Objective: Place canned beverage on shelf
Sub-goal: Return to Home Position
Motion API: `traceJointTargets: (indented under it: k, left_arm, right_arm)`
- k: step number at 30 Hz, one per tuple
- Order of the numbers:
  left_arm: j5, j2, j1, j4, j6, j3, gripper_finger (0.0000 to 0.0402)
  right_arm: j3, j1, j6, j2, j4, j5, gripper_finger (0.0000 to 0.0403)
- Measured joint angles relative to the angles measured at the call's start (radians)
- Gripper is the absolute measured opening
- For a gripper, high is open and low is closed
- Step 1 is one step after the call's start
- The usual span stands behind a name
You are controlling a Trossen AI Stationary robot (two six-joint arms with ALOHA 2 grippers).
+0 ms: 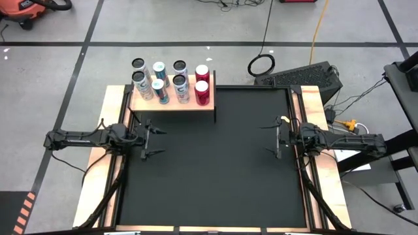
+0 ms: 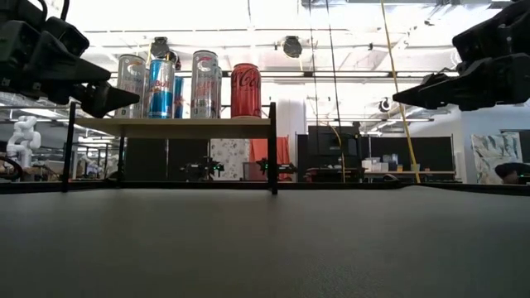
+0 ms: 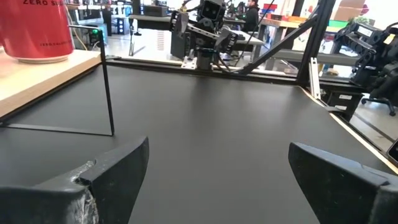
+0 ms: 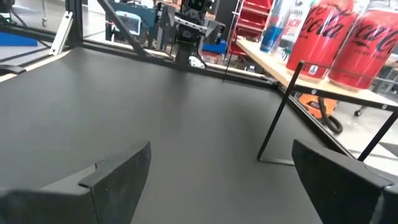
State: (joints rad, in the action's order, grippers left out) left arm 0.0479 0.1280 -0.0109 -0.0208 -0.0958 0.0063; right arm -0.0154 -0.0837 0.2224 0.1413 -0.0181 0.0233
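- Eight cans [image 1: 171,81] are seen on the shelf [image 1: 173,103] at the desk's [image 1: 215,176] far left corner.
- The left tool [image 1: 157,142] and right tool [image 1: 269,138] are held open and empty.
- A shelf leg could be bumped by the left tool, and cans knocked over.

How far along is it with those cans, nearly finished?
It looks all but done. Eight cans stand in two rows of four on the shelf, and none shows on the black table. Nothing is in hand: the left gripper and right gripper both hang open and empty over the table, apart from the shelf. Probably only parking the arms is left.
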Motion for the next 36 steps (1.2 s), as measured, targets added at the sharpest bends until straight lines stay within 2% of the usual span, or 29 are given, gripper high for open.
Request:
traceJointTargets:
  k: [20, 31, 36]
  left_arm:
    - [0.0, 0.0, 0.0, 0.0, -0.001, -0.001, 0.0389]
    - [0.0, -0.004, 0.0, 0.0, -0.001, -0.001, 0.0389]
    - [0.0, -0.016, 0.0, -0.002, -0.002, -0.001, 0.0389]
  right_arm:
    - [-0.011, 0.0, -0.02, 0.004, -0.011, 0.003, 0.0373]
    - [-0.011, 0.0, -0.02, -0.138, -0.014, 0.004, 0.0373]
    - [-0.011, 0.001, -0.02, -0.14, -0.014, 0.004, 0.0373]
